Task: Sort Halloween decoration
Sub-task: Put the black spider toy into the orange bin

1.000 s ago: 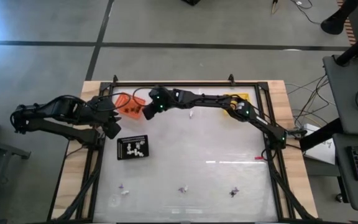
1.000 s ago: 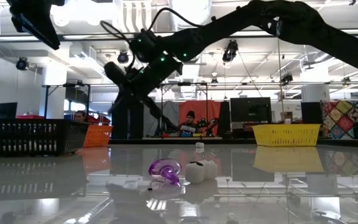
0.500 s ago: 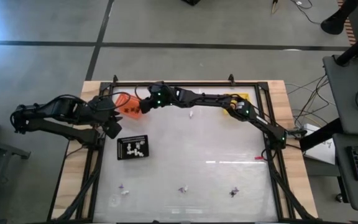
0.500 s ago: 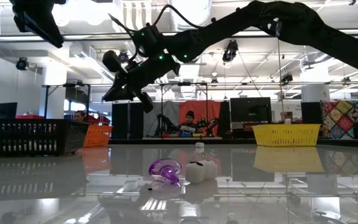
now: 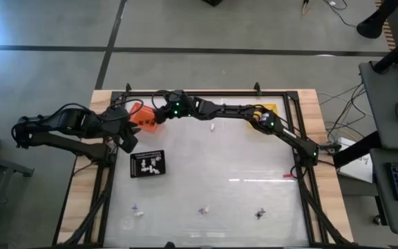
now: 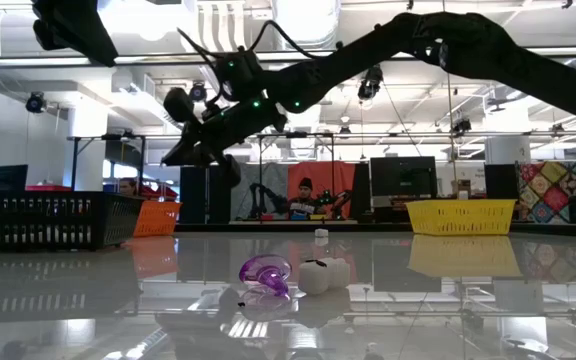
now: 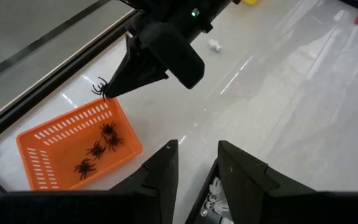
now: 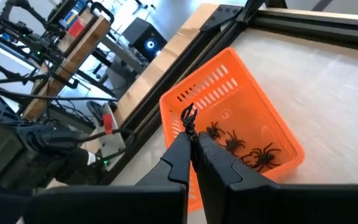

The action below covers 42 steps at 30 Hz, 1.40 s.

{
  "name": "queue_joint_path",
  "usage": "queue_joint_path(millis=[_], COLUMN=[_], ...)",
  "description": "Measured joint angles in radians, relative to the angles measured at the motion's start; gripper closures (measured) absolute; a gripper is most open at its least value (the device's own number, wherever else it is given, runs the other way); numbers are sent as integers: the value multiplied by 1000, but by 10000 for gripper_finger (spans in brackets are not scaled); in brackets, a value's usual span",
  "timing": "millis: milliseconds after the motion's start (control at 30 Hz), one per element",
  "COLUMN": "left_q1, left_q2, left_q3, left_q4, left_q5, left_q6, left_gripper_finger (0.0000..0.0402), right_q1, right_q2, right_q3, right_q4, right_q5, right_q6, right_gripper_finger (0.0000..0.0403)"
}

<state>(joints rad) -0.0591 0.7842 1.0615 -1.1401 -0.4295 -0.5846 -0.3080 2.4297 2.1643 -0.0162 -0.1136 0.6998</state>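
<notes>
My right gripper (image 8: 192,142) is shut on a tiny black spider (image 8: 188,114) and hovers over the orange tray (image 5: 138,119), also seen in the left wrist view as right gripper (image 7: 109,93) above orange tray (image 7: 61,134). Several black spiders (image 7: 98,149) lie on that tray's floor. My left gripper (image 7: 197,163) is part open near the black tray (image 5: 148,163), which holds white trinkets. Loose trinkets lie on the table: a white one (image 5: 213,126) and three near the near edge (image 5: 203,209). The low view shows a purple one (image 6: 265,272) beside a white one (image 6: 324,273). My right gripper pinches the black spider (image 8: 189,124) between its two fingertips (image 8: 183,144). The fingers slant down from the table's right side. The spider sticks out beyond the tips, lifted clear above the orange tray, legs free.
A yellow tray (image 5: 266,109) sits at the far right, partly under the right arm. A dark frame (image 5: 206,92) borders the white table. The table's middle (image 5: 233,166) is bare. In the low view, a person (image 6: 306,190) sits in the room beyond the table.
My right gripper, shut on the spider, has risen, tipped a little further toward level, and shifted slightly over the orange tray.
</notes>
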Motion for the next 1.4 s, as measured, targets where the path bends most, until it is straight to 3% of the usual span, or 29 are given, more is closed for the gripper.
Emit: queue_joint_path(millis=[300, 667, 1033, 1400], left_q1=[0, 0, 0, 0], left_q2=[6, 6, 7, 10], left_q3=[0, 0, 0, 0], left_q4=[20, 25, 27, 33], left_q5=[2, 2, 3, 4], left_q6=[0, 0, 0, 0], left_gripper_finger=[306, 306, 306, 306], right_q1=[-2, -7, -12, -16], right_q2=[40, 42, 42, 42], right_q3=[1, 2, 2, 2], right_q4=[22, 60, 60, 107], right_q5=[-80, -78, -43, -52], right_q6=[33, 58, 114, 114], right_gripper_finger=[394, 392, 348, 344])
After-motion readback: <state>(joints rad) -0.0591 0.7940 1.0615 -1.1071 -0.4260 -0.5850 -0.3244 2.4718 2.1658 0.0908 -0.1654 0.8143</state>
